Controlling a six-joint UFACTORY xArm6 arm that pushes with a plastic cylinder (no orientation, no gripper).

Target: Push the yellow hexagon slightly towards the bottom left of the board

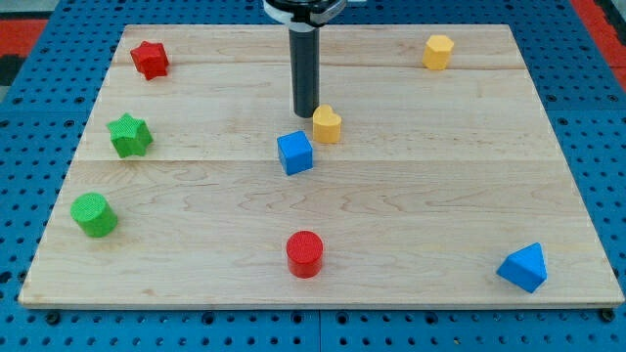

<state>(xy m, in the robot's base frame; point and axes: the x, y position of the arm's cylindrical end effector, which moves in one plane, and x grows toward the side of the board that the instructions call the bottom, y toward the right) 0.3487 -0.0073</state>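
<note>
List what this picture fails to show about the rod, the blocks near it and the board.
- Camera view: the arm above the rod is cut off by the top edge.
- Whether my tip touches the yellow block beside it or the blue cube: unclear from this angle.
- The board's strip behind the rod is hidden.

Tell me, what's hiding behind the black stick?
Behind my straight dark rod, only pale wooden board shows on both sides. The strip it covers can't be seen. My tip sits beside the yellow heart-shaped block, behind the blue cube.
</note>
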